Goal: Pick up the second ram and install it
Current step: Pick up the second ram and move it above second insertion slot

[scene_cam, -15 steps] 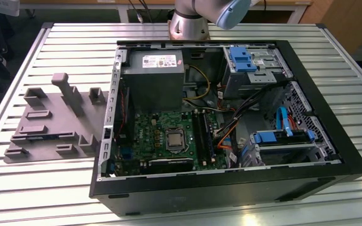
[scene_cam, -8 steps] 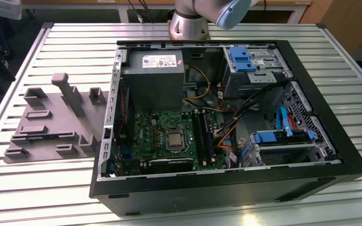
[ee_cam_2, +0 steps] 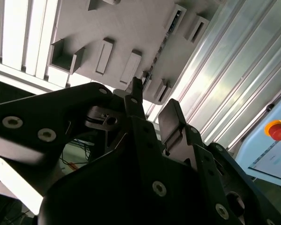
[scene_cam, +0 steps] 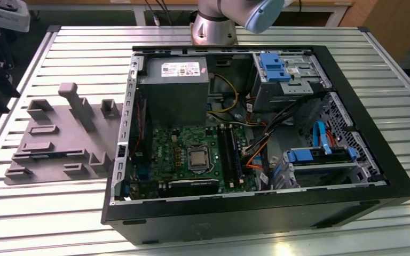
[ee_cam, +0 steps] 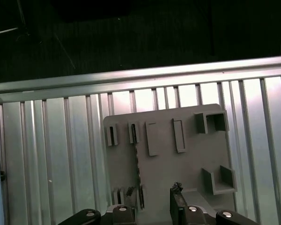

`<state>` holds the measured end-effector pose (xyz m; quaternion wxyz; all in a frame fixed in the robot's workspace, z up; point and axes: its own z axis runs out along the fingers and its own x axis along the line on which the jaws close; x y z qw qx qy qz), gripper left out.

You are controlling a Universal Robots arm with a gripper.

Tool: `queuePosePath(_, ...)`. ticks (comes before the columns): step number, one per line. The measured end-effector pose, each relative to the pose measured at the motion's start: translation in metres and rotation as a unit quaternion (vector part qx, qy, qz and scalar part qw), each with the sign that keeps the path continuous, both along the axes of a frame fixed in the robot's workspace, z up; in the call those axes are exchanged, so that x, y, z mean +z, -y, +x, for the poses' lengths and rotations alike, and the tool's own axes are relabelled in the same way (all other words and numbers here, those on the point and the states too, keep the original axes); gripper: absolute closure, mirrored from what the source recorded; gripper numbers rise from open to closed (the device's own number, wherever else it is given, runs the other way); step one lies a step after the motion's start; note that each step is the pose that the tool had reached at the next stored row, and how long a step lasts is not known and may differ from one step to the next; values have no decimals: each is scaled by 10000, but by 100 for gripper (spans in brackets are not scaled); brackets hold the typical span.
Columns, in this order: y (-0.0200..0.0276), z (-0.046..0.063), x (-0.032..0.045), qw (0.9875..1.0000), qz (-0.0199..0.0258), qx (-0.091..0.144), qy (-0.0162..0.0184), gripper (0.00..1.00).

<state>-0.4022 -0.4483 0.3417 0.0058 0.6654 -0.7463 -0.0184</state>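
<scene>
Hanging over the grey holder tray point(ee_cam: 187, 164) on the slatted table point(scene_cam: 70, 213), at the exterior view's left, the tool point(ee_cam: 153, 192) has its fingers apart with nothing between them. The second ram point(ee_cam: 136, 164) stands on edge in a tray slot, a thin dark strip nearer one fingertip than the other. Closing off-centre could tilt the stick or grip it askew. A skewed stick would likely jam at the black sockets point(scene_cam: 228, 154) of the motherboard point(scene_cam: 166, 154), further right.

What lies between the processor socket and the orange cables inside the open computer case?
In the exterior view, the long black memory sockets lie there, side by side on the green motherboard.
</scene>
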Motion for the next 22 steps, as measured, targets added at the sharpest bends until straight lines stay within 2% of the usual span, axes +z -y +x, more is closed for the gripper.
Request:
queuePosePath(4,1,-1,-2,10000,-1,0,-2,58)
queuePosePath(6,1,-2,-7,10000,0,2,9,58)
queuePosePath(9,1,-11,-22,10000,-1,38,72,58)
queuePosePath(11,1,-22,-42,9999,15,55,92,58)
queuePosePath(12,1,-25,-53,9999,30,80,93,58)
queuePosePath(16,1,-33,-90,9995,38,306,91,58)
queuePosePath(22,1,-59,-140,9995,37,315,90,58)
